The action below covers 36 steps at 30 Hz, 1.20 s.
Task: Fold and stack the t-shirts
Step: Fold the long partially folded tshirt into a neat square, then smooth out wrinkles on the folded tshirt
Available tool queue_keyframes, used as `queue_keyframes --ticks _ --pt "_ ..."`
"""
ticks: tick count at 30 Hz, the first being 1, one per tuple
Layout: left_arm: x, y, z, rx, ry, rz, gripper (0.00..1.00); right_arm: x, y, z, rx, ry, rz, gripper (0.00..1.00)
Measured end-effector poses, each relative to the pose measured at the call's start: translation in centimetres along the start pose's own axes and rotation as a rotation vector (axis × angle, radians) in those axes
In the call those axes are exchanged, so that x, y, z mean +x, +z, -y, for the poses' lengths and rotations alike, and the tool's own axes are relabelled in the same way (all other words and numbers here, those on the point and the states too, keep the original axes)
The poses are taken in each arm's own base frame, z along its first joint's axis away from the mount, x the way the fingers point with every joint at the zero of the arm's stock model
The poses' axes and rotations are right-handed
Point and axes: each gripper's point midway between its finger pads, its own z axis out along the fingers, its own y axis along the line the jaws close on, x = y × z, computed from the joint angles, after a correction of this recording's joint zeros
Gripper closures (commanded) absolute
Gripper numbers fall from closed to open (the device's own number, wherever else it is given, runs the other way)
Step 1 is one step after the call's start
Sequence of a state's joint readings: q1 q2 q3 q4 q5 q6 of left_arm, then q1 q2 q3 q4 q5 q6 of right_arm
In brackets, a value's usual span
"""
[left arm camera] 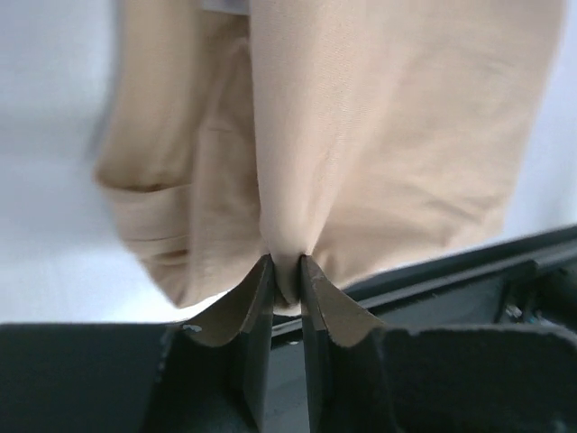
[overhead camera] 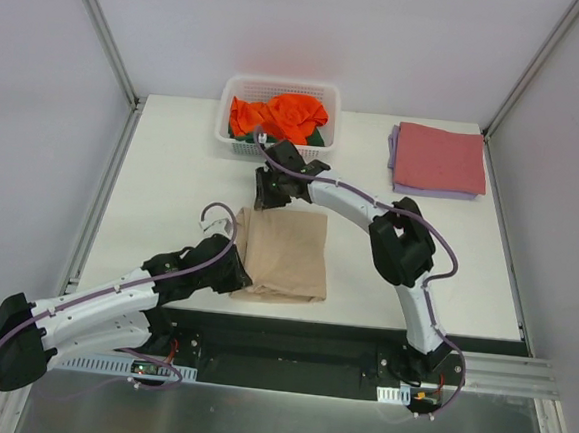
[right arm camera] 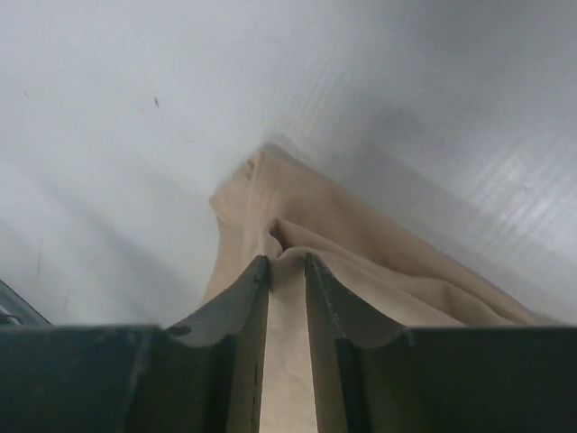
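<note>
The beige t-shirt [overhead camera: 284, 254] lies part-folded in a long rectangle at the table's middle front. My left gripper [overhead camera: 233, 272] is shut on its near left edge; the left wrist view shows the beige cloth [left arm camera: 361, 135] pinched between the fingers. My right gripper [overhead camera: 268, 197] is shut on its far left corner; the right wrist view shows a fold of beige cloth [right arm camera: 297, 244] between the jaws. The orange t-shirt [overhead camera: 282, 116] lies over the dark green one [overhead camera: 319, 137] in the basket. The folded dusty-pink t-shirt [overhead camera: 439, 158] sits on the lavender one [overhead camera: 394, 160] at the back right.
The white lattice basket [overhead camera: 275, 147] stands at the table's back middle. A black rail [overhead camera: 340, 336] runs along the near table edge by the arm bases. Metal frame posts stand at both back corners.
</note>
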<state>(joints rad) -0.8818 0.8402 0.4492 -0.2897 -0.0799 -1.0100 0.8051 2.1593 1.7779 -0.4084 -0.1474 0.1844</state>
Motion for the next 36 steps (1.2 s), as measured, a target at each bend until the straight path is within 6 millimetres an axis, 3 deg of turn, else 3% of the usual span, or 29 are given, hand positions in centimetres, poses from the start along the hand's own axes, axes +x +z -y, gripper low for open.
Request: queue_keyframes --ticks 1,2,3,4,6,9,12,15,18,20,23,27,31,36 --pt "0.1 0.0 -1.0 -0.045 -0.015 0.002 0.70 -0.3 0.6 -0.3 -0.018 0.002 0.007 0.46" --pt "0.2 -0.1 -1.8 -0.082 -0.024 0.004 0.47 -0.5 0.9 -0.6 -0.036 0.012 0.010 0.30" --pt "0.3 -0.2 -2.7 -0.127 -0.034 0.004 0.39 -0.7 1.2 -1.1 -0.064 0.011 0.009 0.12" --pt "0.3 -0.5 -3.6 -0.172 -0.043 0.005 0.34 -0.9 1.3 -1.7 -0.098 0.005 0.007 0.04" --pt "0.2 -1.3 -5.2 -0.265 -0.075 0.018 0.22 -1.5 0.8 -3.0 -0.165 -0.013 0.002 0.04" --pt "-0.7 -2.7 -5.9 -0.348 -0.102 0.050 0.01 -2.3 -0.9 -4.9 -0.263 -0.070 0.013 0.04" --pt "-2.1 -3.9 -5.2 -0.366 -0.112 0.091 0.01 -1.9 -3.6 -5.3 -0.305 -0.096 0.024 0.04" --pt "-3.2 -4.3 -3.6 -0.338 -0.085 0.106 0.01 -1.3 -6.8 -3.9 -0.298 -0.082 0.038 0.04" --pt "-3.9 -3.5 -0.8 -0.250 -0.012 0.086 0.01 -1.1 -9.4 -0.6 -0.265 -0.031 0.069 0.04" --pt "-3.9 -2.3 1.5 -0.164 0.031 0.055 0.01 -0.6 -9.8 2.0 -0.233 0.011 0.074 0.04" --pt "-3.4 -0.4 4.4 -0.062 0.077 -0.007 0.01 0.7 -8.7 5.3 -0.192 0.082 0.033 0.04" --pt "-2.8 2.6 6.5 -0.016 0.117 -0.076 0.01 2.4 -6.1 6.8 -0.178 0.129 -0.038 0.04" --pt "-2.4 4.9 5.5 -0.051 0.114 -0.119 0.01 4.3 -3.7 7.8 -0.167 0.170 -0.109 0.04" --pt "-3.6 6.6 2.1 -0.133 0.043 -0.116 0.01 5.3 -3.4 8.1 -0.168 0.218 -0.099 0.04"
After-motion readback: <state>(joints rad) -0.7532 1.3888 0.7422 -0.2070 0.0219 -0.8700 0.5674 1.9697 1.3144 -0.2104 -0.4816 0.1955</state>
